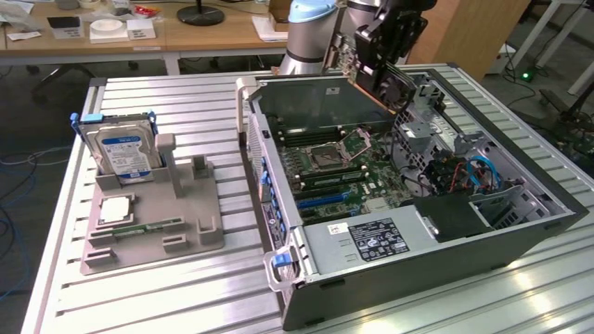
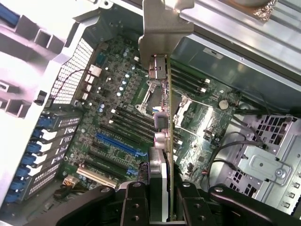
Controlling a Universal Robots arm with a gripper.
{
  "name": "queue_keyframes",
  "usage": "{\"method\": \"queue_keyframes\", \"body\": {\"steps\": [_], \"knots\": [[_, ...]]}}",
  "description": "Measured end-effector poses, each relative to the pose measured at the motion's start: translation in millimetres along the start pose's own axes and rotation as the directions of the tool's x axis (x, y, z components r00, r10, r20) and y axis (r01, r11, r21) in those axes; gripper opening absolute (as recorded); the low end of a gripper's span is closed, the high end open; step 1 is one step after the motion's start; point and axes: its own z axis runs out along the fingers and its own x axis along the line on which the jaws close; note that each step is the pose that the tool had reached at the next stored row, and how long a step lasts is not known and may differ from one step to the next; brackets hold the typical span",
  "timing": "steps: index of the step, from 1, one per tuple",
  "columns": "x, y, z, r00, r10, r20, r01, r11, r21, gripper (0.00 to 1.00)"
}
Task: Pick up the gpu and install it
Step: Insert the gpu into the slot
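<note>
Exterior view is showing, nearest, the slatted desk (image 1: pixel 167 299), which is running out of frame at its near edge. On the exterior view's left a grey holder (image 1: pixel 149 243) is sitting on it. A memory stick (image 1: pixel 149 227) is lying flat in a near groove, and a hard drive (image 1: pixel 121 149) is standing upright in the far slot, its lower part sinking behind the holder's wall. On the exterior view's right the open computer case (image 1: pixel 446 278) is lying on its side, its near wall hiding the near strip of the motherboard (image 1: pixel 339 167). Over the far end of the case the gpu (image 1: pixel 385 76) is hanging tilted, above the board and apart from it, with its upper part disappearing behind the black wrist. The jaws are proving hard to make out there. From the wrist view the gpu (image 2: pixel 161 122) is appearing edge-on, and the jaws are clenching it from both flat sides at the end nearest the wrist, partly cut off by the frame. Its silver bracket (image 2: pixel 162 28) is pointing away from the wrist. Beyond it the motherboard (image 2: pixel 113 108) is lying with its blue slot (image 2: pixel 115 143).
</note>
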Motion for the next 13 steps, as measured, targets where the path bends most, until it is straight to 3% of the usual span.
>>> {"method": "queue_keyframes", "body": {"steps": [6,13], "knots": [[0.0,-0.1,0.6,0.9986,-0.054,-0.0023,0.054,0.9986,0.0001,0.28],[0.1,-0.2,1.2,0.9925,-0.122,-0.0052,0.122,0.9925,-0.0002,0.28]]}}
